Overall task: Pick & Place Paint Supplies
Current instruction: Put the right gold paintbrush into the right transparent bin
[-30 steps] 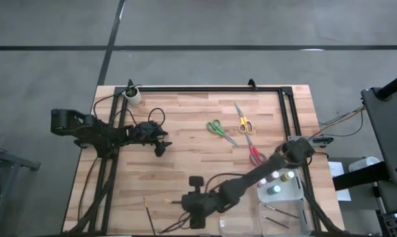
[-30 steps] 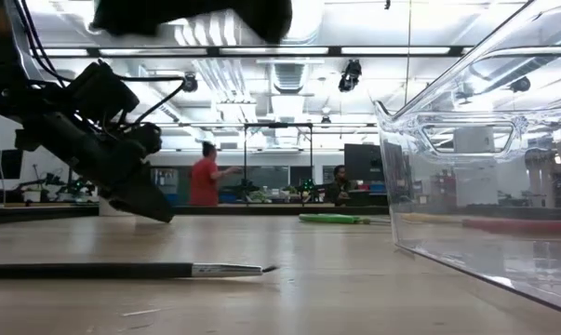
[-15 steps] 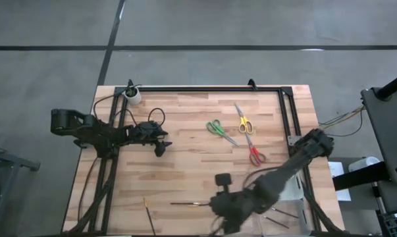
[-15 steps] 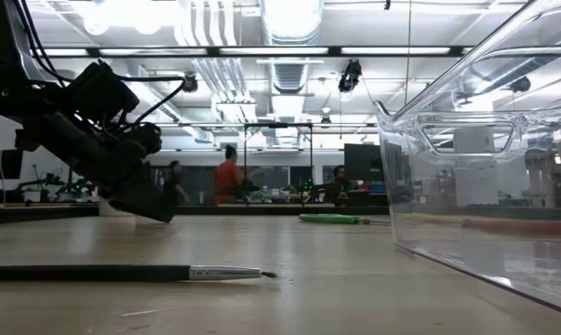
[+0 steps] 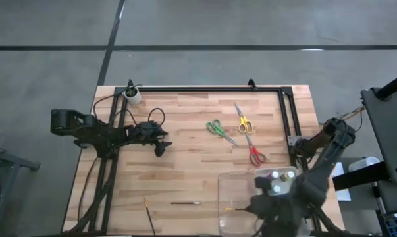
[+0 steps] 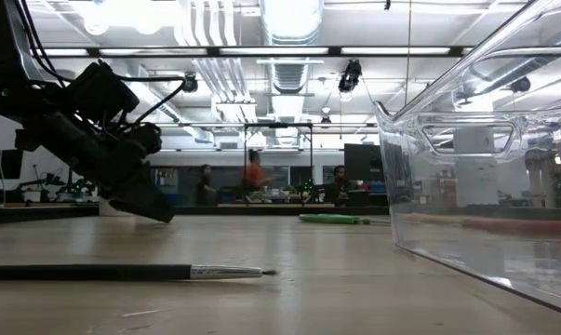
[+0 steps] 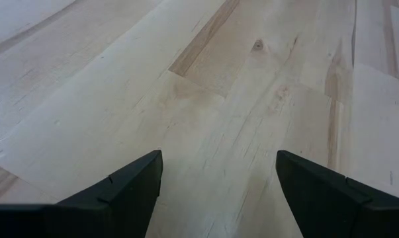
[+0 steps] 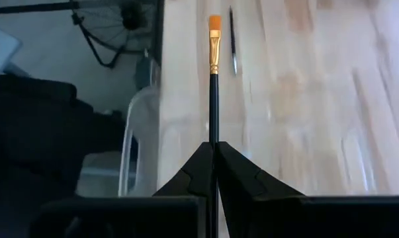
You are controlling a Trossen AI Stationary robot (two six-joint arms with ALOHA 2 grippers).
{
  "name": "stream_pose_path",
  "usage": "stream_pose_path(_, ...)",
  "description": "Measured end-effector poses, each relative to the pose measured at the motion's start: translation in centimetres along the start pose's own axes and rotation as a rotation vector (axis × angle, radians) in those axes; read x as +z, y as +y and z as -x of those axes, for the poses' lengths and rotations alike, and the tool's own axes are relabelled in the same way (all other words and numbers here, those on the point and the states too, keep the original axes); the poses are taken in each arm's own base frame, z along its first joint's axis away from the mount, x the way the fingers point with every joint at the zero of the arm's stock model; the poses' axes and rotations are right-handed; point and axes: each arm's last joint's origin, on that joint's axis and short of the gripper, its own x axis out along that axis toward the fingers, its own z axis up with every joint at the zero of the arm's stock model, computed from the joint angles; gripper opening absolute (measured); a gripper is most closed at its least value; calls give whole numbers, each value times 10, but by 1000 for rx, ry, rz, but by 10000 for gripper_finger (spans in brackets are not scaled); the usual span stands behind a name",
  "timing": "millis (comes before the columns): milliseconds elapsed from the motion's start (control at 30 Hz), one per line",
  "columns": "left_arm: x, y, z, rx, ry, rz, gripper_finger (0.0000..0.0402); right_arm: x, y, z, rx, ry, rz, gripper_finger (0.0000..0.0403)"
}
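My right gripper (image 5: 249,209) is shut on a thin black brush (image 8: 213,99) with orange bristles (image 8: 214,23), over the near left part of the clear tray (image 5: 232,191). Small paint bottles (image 5: 277,178) stand in the tray's far compartment. Green scissors (image 5: 219,130), yellow scissors (image 5: 243,122) and red scissors (image 5: 254,153) lie flat on the table's far right part. Two more brushes (image 5: 185,203) (image 5: 148,216) lie near the near edge; one shows in the low view (image 6: 122,272). My left gripper (image 7: 219,165) is open over bare wood at the table's left (image 5: 161,150). My right gripper pinches the brush's black shaft (image 8: 213,135) between its two shut fingers. The brush lies along the fingers, and its bristle end sticks out ahead of the fingertips toward the table's left. It is lifted clear and about level, its tip (image 5: 228,209) over the tray.
A small white cup (image 5: 132,97) stands at the far left corner. A black frame rail (image 5: 205,89) runs along the far edge and down the right side. Bare wood lies between the left gripper and the scissors. The tray wall (image 6: 475,186) fills the low view's right.
My right gripper has moved from the near middle of the table toward the right edge, carrying the brush with it, and now stands over the clear tray. The two other brushes and the scissors have stayed where they were.
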Motion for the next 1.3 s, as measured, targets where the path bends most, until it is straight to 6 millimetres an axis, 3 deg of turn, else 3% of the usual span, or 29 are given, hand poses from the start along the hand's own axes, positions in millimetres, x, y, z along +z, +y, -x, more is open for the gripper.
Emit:
stream_pose_path(133, 0, 0, 0, 0, 0, 0, 304, -24, 1, 13, 11, 38, -93, 12)
stream_pose_path(367, 0, 0, 0, 0, 0, 0, 304, -66, 6, 33, -2, 172, -104, 12)
stream_pose_path(633, 0, 0, 0, 0, 0, 0, 304, -109, 15, 41, -19, 233, -199, 12)
stream_pose_path(933, 0, 0, 0, 0, 0, 0, 303, -144, 8, 28, -83, 298, -208, 12)
stream_pose_path(1300, 0, 0, 0, 0, 0, 0, 303, -162, 2, 5, -93, 297, -275, 12)
